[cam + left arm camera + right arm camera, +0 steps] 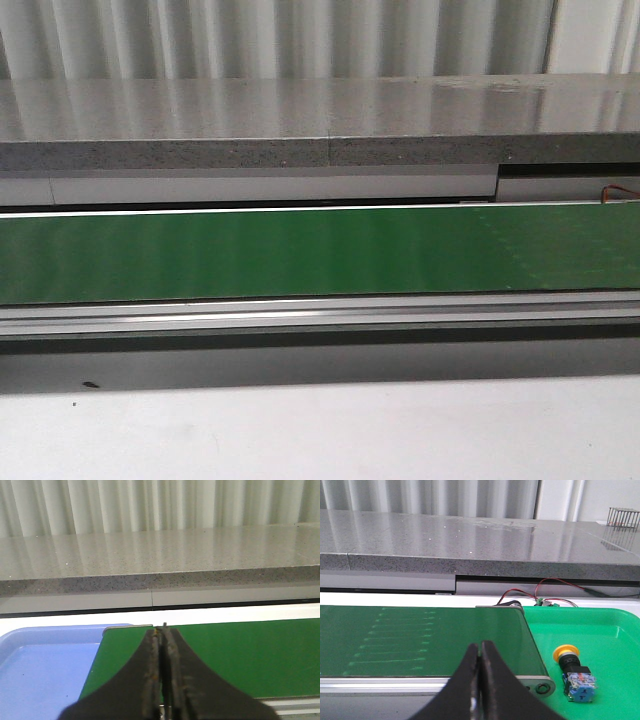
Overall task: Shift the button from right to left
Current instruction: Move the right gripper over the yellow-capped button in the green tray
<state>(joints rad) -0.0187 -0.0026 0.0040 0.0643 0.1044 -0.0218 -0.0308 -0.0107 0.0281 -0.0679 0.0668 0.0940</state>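
Note:
The button (574, 672) lies on its side in a bright green tray (615, 630), seen only in the right wrist view: yellow cap, black collar, blue-grey block with red marks. My right gripper (480, 645) is shut and empty, over the end of the green conveyor belt (420, 640), apart from the button and well above it. My left gripper (162, 629) is shut and empty, over the other end of the belt (240, 655), beside a light blue tray (45, 665). Neither gripper shows in the front view, which has only the belt (320, 250).
A grey speckled stone shelf (320, 120) runs behind the belt in all views. Red and black wires (540, 592) lie behind the green tray. The belt's metal frame and end roller (542, 686) sit beside the button. A white tabletop (320, 430) lies in front.

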